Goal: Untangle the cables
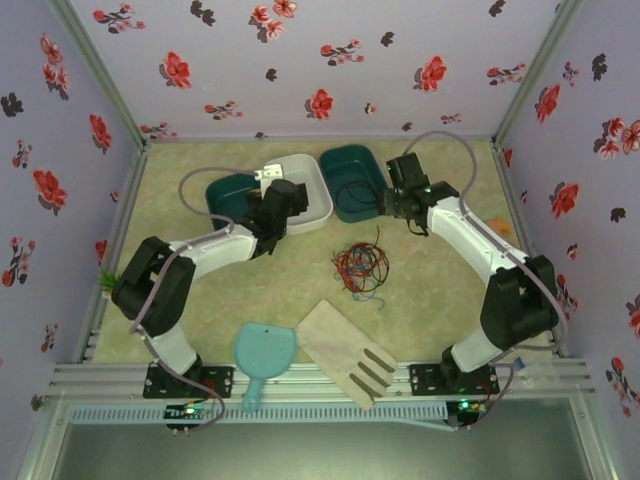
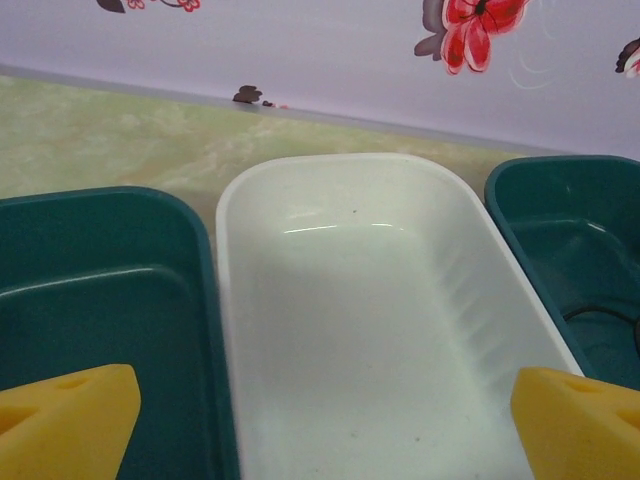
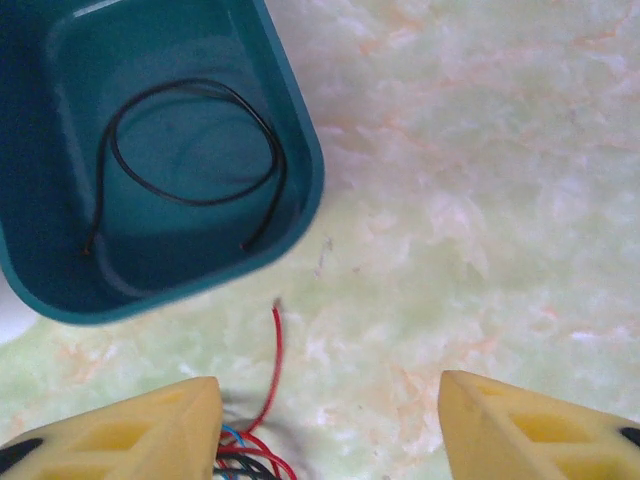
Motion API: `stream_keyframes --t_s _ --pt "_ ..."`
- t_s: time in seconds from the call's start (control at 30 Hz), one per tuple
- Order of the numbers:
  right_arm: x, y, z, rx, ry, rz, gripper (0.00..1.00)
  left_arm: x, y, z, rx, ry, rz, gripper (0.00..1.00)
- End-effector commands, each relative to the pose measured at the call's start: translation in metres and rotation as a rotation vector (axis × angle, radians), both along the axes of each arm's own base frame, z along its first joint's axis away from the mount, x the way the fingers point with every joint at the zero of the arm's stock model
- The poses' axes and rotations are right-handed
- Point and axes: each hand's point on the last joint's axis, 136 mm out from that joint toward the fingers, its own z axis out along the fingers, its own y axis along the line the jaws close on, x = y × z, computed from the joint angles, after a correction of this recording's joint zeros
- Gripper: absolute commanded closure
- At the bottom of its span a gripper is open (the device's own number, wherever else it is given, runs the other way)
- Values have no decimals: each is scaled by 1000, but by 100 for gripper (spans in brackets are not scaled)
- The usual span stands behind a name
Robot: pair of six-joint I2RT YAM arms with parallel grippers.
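A tangle of red, black and teal-blue cables (image 1: pixel 360 265) lies on the table's middle. In the right wrist view its edge (image 3: pixel 240 462) sits by my left fingertip, and a loose red end (image 3: pixel 275 350) reaches up toward the bin. One black cable (image 3: pixel 190 150) lies coiled alone in the right teal bin (image 1: pixel 355 185). My right gripper (image 1: pixel 393 203) (image 3: pixel 330 430) hovers open beside that bin, nothing between its fingers. My left gripper (image 1: pixel 275 188) (image 2: pixel 320 430) hangs open over the white tray (image 2: pixel 350 300), which holds nothing.
A second teal bin (image 1: pixel 225 190) stands left of the white tray (image 1: pixel 310 190). A teal dustpan (image 1: pixel 262 355) and a pale wooden fork-shaped board (image 1: pixel 345 350) lie near the front edge. Floral walls close in the back and sides.
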Motion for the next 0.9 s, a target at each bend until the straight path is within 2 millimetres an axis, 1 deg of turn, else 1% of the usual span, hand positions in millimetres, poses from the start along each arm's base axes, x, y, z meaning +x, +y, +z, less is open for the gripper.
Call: stream_keyframes --t_s 0.0,0.27,0.4,0.6,0.63,0.67,0.8,0.87 --pt "-11 -8 5 8 -33 -48 35 13 -5 5 -5 -20 11 2" --pt "-43 -23 -17 20 17 -97 22 24 -11 -9 20 9 8 2" --pt "-54 -27 -22 33 18 -113 17 28 -15 -15 31 8 -11 2" --pt "-58 -32 -18 29 -7 -123 11 38 -22 -18 41 14 -10 3" --pt "-58 -33 -17 29 -14 -126 8 40 -23 -20 38 19 -8 3" --pt "-58 -33 -17 29 -19 -128 2 41 -24 -23 34 23 -4 4" --pt "-57 -32 -16 36 -26 -126 1 46 -27 -29 31 31 5 4" --pt "-58 -32 -19 37 -20 -125 1 49 -28 -30 33 29 9 4"
